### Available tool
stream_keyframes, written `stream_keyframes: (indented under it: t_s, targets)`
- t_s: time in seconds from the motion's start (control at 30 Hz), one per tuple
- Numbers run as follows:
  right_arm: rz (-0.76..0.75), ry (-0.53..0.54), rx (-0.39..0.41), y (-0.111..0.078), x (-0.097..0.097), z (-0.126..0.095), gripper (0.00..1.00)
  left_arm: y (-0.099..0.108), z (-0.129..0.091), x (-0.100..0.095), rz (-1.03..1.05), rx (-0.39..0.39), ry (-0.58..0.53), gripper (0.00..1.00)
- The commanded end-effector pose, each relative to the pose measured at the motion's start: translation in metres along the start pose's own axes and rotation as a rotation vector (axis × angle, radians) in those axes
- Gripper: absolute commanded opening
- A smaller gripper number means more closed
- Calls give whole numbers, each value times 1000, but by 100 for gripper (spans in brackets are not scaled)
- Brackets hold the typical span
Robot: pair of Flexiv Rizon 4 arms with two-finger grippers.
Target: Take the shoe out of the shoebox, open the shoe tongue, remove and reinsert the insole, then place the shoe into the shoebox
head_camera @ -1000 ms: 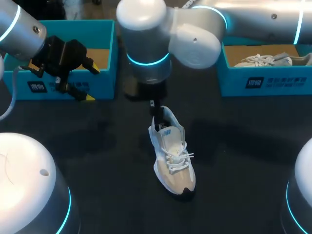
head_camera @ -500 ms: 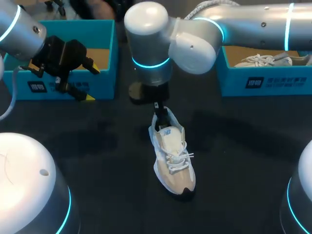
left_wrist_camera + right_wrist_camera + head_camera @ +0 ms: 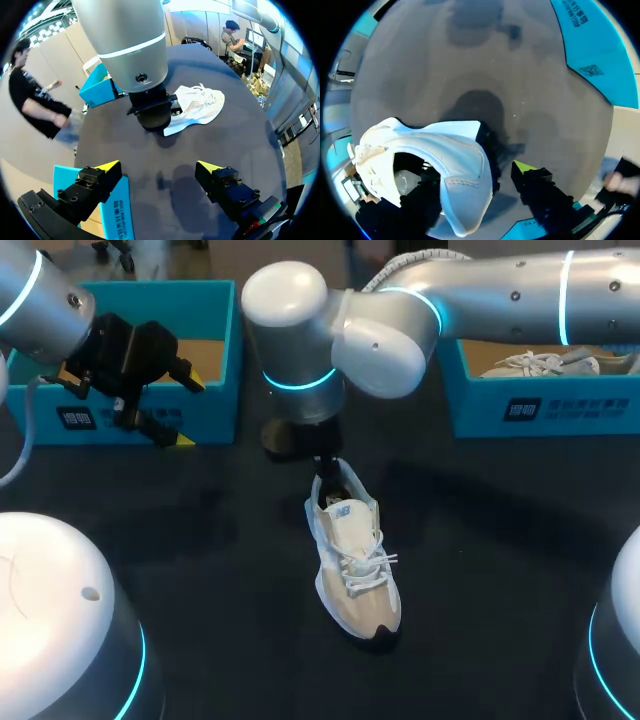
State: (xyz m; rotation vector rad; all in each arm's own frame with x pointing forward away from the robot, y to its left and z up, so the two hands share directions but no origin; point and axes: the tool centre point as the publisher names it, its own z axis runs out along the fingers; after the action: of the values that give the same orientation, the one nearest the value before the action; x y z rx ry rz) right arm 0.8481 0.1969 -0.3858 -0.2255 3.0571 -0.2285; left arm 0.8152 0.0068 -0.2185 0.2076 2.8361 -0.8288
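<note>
Your right gripper sits at the heel of the white-and-beige lace-up sneaker, grip unclear; your left gripper hangs wide open, empty.

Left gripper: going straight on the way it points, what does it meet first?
Either the table top or the right arm's wrist, which stands beside the shoe; which comes first is unclear, as depth is hard to judge.

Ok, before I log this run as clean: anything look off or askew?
Nothing stands out. The shoe stands upright on the table, right tool at its heel, left tool open by the left box.
</note>
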Motion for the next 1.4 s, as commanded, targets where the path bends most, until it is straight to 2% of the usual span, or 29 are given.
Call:
stream_keyframes:
  t_s: [0.03, 0.07, 0.17, 0.27, 0.33, 0.47, 0.8, 1.0, 1.13, 1.2, 1.4]
  targets:
    - [5, 0, 1, -4, 1, -4, 92, 0, 0, 0, 0, -5, 1, 100]
    - [7, -1, -1, -5, 1, -4, 100, 0, 0, 0, 0, -5, 1, 100]
    - [10, -2, 0, -7, 0, -4, 100, 0, 0, 0, 0, -5, 1, 100]
    - [13, 0, 2, -8, -3, 0, 87, 0, 0, 0, 0, -5, 1, 100]
    - [8, 4, 4, -8, -4, 2, 65, 0, 0, 0, 0, -5, 1, 100]
    - [2, 24, 18, -9, -3, 8, 0, 0, 0, 0, 0, -5, 1, 100]
    - [89, -17, 22, -13, 0, 9, 0, 0, 0, 0, 0, -5, 1, 100]
    - [134, -22, 45, -18, 3, -1, 0, 0, 0, 0, 0, -5, 1, 100]
    - [177, -26, 43, -24, 12, -21, 0, 0, 0, 0, 0, -5, 1, 100]
    - [199, 8, 29, -28, 17, -34, 0, 0, 0, 0, 0, -5, 1, 100]
    - [194, 3, 36, -35, 36, -89, 0, 0, 0, 0, 0, -5, 1, 100]
